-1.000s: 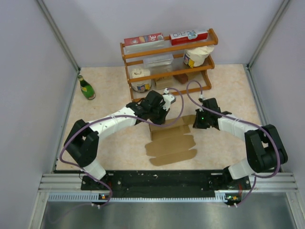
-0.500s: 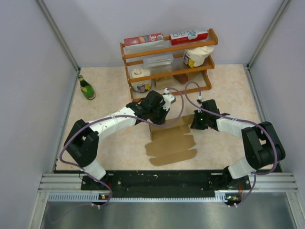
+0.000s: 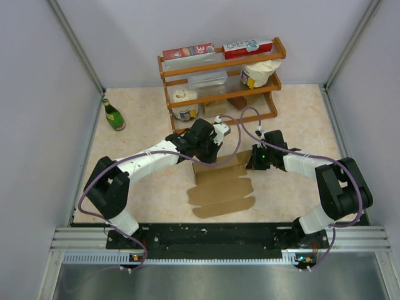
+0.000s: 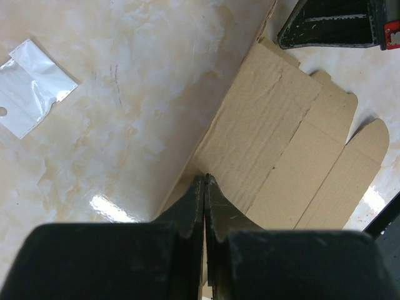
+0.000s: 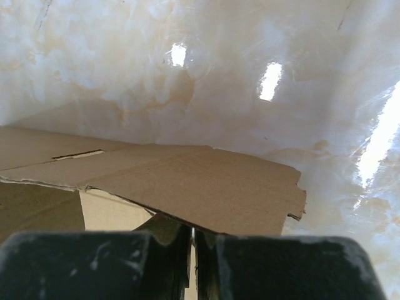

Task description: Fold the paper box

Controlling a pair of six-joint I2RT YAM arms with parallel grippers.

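Note:
The paper box [image 3: 222, 190] is a partly folded brown die-cut cardboard sheet on the marbled table, with rounded flaps toward the near edge. My left gripper [image 3: 202, 160] is at its far left corner. In the left wrist view the left gripper [image 4: 205, 180] is shut, its tips resting on the paper box [image 4: 294, 144] near its left fold, nothing between them. My right gripper [image 3: 250, 164] is at the sheet's far right end. In the right wrist view the right gripper [image 5: 192, 232] is shut, its tips tucked under a raised flap of the paper box [image 5: 206, 181].
A wooden rack [image 3: 219, 81] with red cartons, tubs and a clear container stands at the back. A green bottle [image 3: 114, 115] stands at the far left. A small clear plastic bag [image 4: 31, 87] lies on the table behind the sheet. Walls close in both sides.
My right gripper has slid left against the sheet's right end, lifting that flap, and the sheet has shifted slightly left. The left arm has stayed in place.

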